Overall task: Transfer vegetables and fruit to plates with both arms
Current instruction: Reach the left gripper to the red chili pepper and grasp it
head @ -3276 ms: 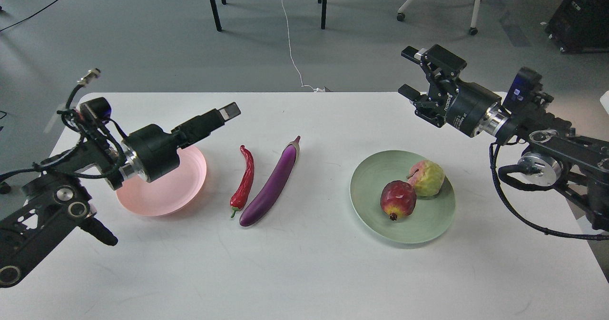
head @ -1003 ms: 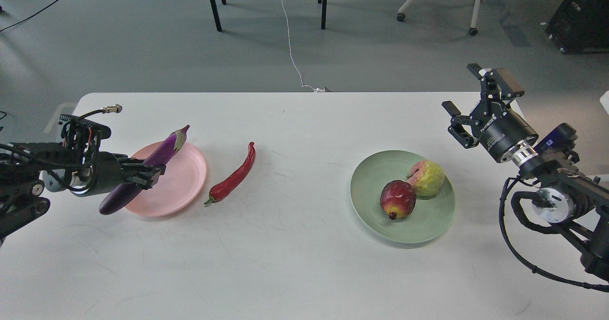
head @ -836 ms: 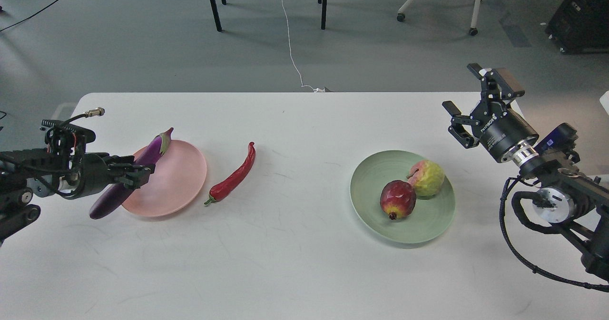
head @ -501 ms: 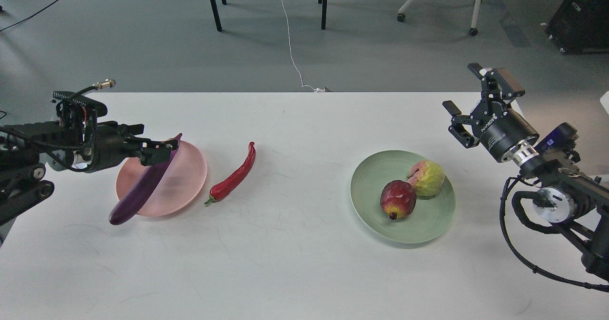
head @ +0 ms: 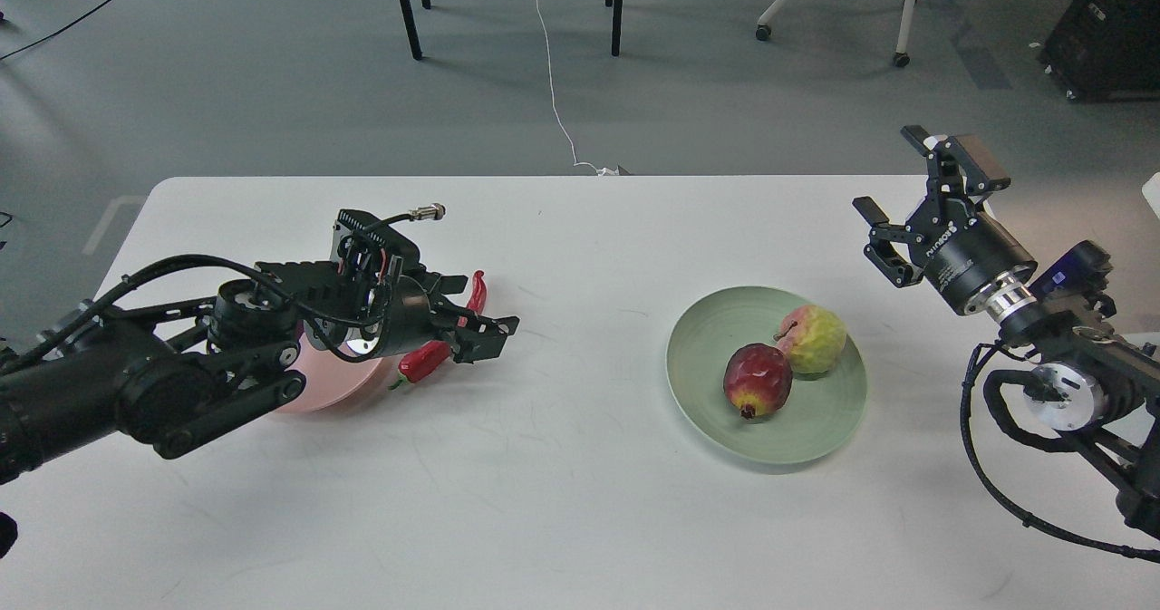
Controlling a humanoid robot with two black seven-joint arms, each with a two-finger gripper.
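My left gripper [head: 488, 304] is open over the red chili pepper [head: 426, 360], which lies on the table just right of the pink plate [head: 337, 383]; the chili's tip shows between the two fingers. My left arm covers most of the pink plate. The eggplant is hidden from view. The green plate [head: 711, 343] at the right holds the dark-red pomegranate [head: 758, 379] and the yellow-green fruit [head: 813, 339], side by side and touching. My right gripper [head: 888, 171] is open and empty, raised above the table's right edge, away from the green plate.
The white table [head: 580, 501] has bare surface in the middle and front. Beyond its far edge are grey floor, black table legs [head: 406, 7], a white cable [head: 553, 75] and a wheeled chair base [head: 834, 3].
My left gripper let go of the eggplant at the pink plate and swung right to the chili, open. My arm now hides the eggplant. The right arm moved right and a little lower.
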